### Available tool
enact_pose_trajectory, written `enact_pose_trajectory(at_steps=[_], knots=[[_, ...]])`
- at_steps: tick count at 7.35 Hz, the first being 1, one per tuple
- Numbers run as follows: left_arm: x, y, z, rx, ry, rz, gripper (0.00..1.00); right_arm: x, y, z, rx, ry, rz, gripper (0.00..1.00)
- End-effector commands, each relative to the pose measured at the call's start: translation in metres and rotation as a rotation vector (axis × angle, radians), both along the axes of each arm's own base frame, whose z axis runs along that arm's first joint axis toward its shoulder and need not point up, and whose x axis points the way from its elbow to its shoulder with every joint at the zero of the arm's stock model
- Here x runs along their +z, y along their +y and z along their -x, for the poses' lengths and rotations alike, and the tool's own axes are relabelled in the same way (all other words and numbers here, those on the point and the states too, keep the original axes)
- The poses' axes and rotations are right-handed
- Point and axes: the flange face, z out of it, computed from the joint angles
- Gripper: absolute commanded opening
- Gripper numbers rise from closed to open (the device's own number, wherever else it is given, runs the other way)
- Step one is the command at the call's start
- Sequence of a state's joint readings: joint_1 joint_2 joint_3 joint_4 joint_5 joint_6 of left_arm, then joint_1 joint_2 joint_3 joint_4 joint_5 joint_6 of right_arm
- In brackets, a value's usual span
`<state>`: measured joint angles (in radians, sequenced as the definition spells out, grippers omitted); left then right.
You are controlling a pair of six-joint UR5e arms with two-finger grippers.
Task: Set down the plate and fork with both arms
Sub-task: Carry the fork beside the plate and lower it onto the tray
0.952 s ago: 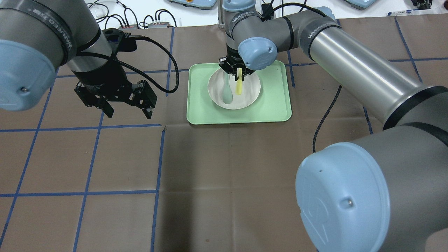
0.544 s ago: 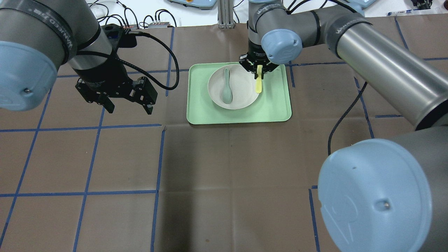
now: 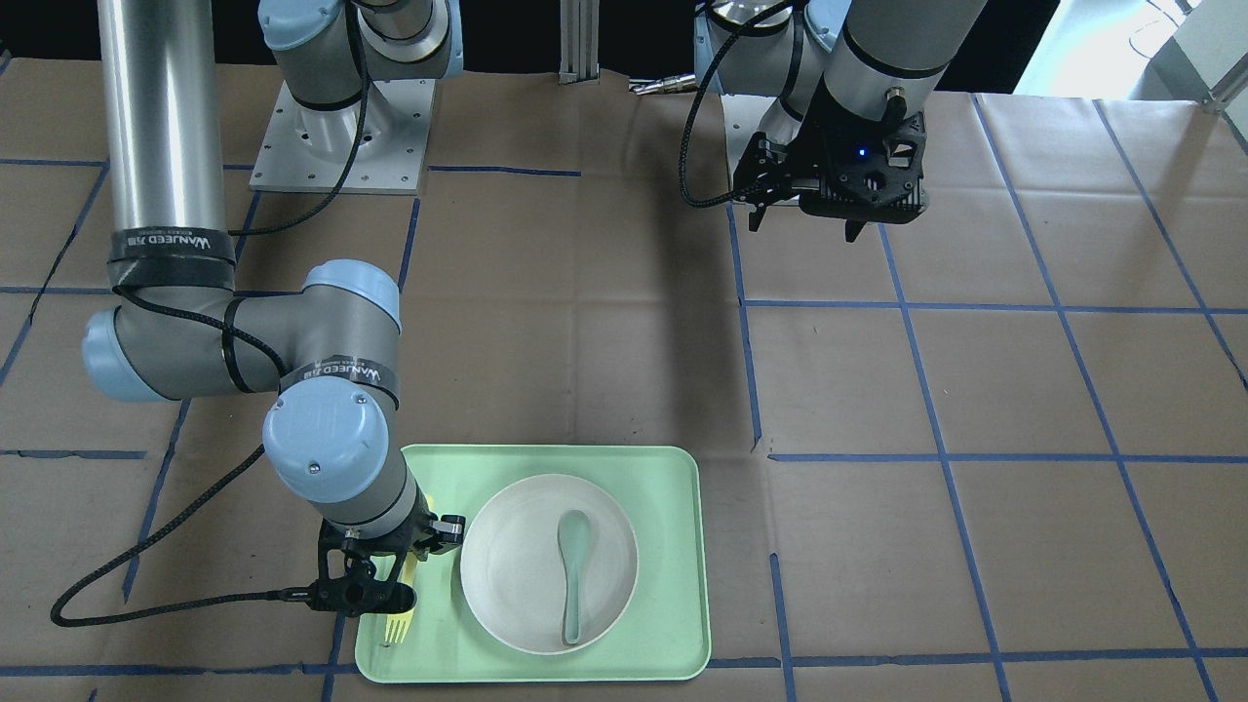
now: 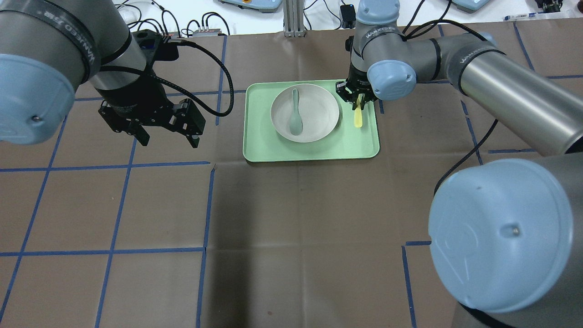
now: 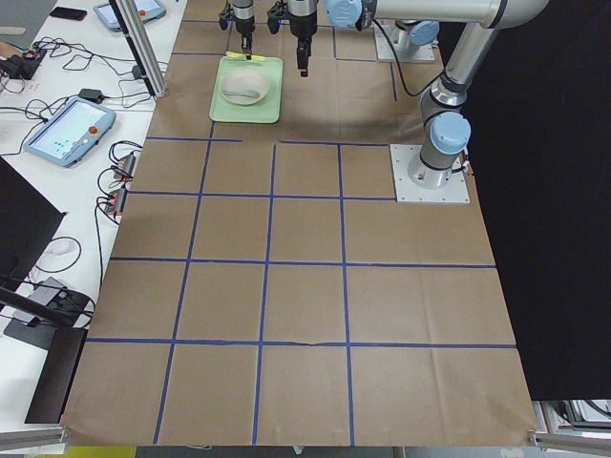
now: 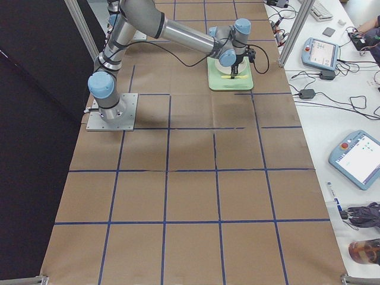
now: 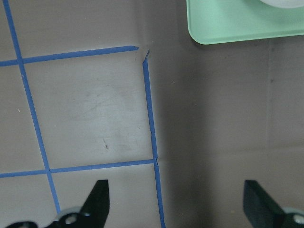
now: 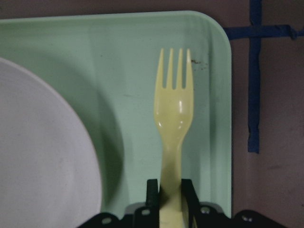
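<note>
The off-white plate sits on the light-green tray, with a grey-green spoon lying in it. My right gripper is shut on the handle of the pale-yellow fork. It holds the fork low over the tray's bare strip to the right of the plate. The right wrist view shows the fork tines forward between plate and tray rim. I cannot tell if it touches the tray. My left gripper is open and empty over the table, left of the tray.
Brown paper with blue tape grid lines covers the table. The tray's corner shows at the top of the left wrist view. Cables and control boxes lie beyond the table's far edge.
My right gripper has carried the fork rightward, from above the plate to over the tray's strip beside it. The left gripper has barely moved.
</note>
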<state>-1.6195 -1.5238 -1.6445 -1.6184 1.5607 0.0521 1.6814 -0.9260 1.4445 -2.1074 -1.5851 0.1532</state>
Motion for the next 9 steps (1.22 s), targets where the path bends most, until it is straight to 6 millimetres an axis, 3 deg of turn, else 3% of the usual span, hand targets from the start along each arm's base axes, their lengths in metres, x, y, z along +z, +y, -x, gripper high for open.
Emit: enact_pose_trajectory(at_steps=[1,2,3,4,5,6,8,9], knots=[[0.002,0.001,0.001,-0.004,-0.001,0.004,1.00,-0.022,-0.001,0.000,0.004,0.000,-0.017,0.04],[0.001,0.001,0.000,-0.002,-0.001,0.002,1.00,-0.021,0.000,-0.001,0.004,0.003,-0.016,0.26],[0.000,0.000,0.001,-0.004,-0.001,0.001,1.00,-0.018,-0.001,0.000,0.004,0.004,-0.012,0.84],[0.000,0.000,0.001,-0.003,0.001,0.001,1.00,-0.014,-0.003,0.004,-0.003,0.003,-0.016,1.00],[0.000,0.000,0.000,-0.002,0.001,0.001,1.00,-0.002,-0.001,0.004,-0.002,0.001,-0.001,1.00],[0.000,0.000,0.000,-0.002,0.001,-0.001,1.00,0.024,0.004,0.005,-0.003,-0.007,0.022,1.00],[0.000,0.000,0.000,-0.003,0.001,-0.001,1.00,0.087,0.029,0.014,0.038,-0.002,-0.004,1.00],[-0.001,-0.001,0.000,-0.002,0.001,-0.002,1.00,0.118,0.040,0.033,0.077,0.007,-0.016,1.00]])
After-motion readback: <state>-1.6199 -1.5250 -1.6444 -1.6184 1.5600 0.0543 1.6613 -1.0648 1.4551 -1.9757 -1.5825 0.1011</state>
